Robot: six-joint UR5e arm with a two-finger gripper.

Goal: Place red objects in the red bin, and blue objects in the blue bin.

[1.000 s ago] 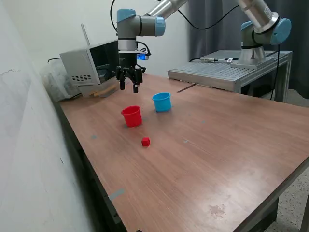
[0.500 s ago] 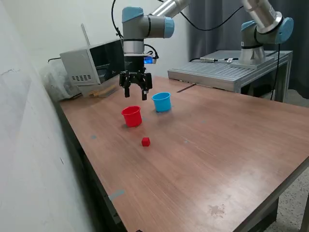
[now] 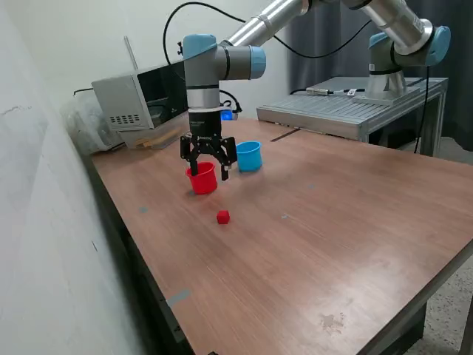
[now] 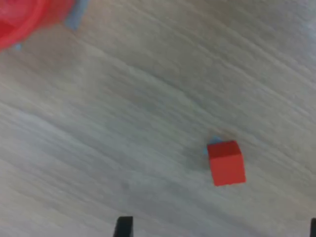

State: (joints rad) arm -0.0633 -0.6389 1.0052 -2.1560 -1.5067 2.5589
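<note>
Overall light: bright, even indoor light in both views.
Glare: a pale sheen on the desk (image 3: pixel 332 222) toward the exterior view's lower right.
Shadows: soft and short, close under the red cup (image 3: pixel 202 178) and red cube (image 3: pixel 223 217).
Exterior focus: sharp (background curtain dark).
Wrist focus: soft throughout; wood grain smeared, the cup rim (image 4: pixel 22 22) most blurred, cube (image 4: pixel 226 162) edges fuzzy.

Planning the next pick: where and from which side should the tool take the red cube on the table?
Likely from straight above, fingers closing on two opposite side faces of the red cube. It rests flat on the table with bare wood all round, apart from the red cup.
</note>
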